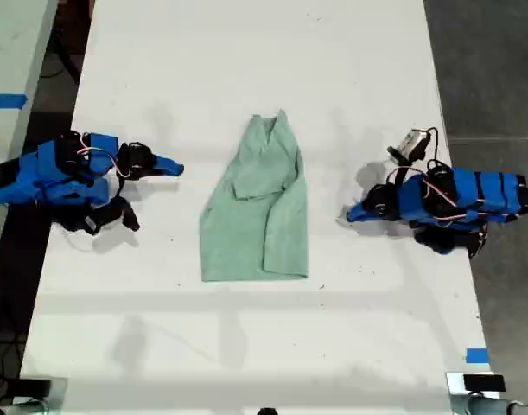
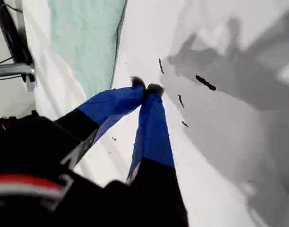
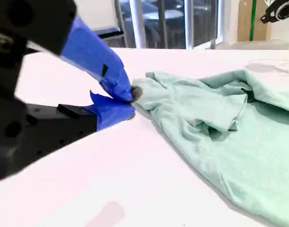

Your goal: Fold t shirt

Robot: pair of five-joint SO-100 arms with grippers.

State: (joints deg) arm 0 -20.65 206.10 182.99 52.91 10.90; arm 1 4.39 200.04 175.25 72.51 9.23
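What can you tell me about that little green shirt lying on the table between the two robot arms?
The small pale mint-green cloth t shirt lies wrinkled near the middle of the white table. It looks soft and thin. Its narrow collar end points to the exterior view's top, its wide hem to the bottom. One side seems folded over the body, leaving a long flap. In the exterior view neither blue gripper touches it; both are over the table at either side.
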